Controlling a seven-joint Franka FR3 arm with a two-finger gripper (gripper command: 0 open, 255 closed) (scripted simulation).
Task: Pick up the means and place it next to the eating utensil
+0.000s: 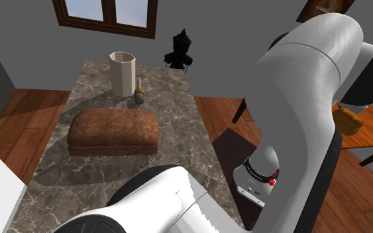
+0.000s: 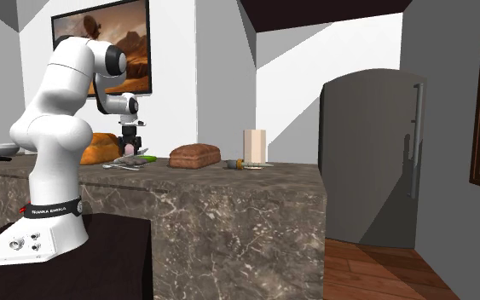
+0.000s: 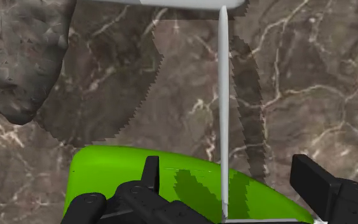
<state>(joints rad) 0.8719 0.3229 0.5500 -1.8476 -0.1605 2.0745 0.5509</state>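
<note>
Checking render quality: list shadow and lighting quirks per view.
Wrist view: shadows on the counter have jagged, stair-stepped edges, and dark bands cross the green thing by the tool. Shoulder view: the cup throws a soft shadow on the counter. Second exterior view: hard-edged light and grey patches on the wall.

The white arm [image 2: 57, 128] has dark joints, a black hand [image 2: 130, 150] and a seemingly lettered black band [image 2: 52, 209].

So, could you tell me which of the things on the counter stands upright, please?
The pale faceted cup, tall and open-topped; the brown loaf and the small dark tool lie flat.
</note>
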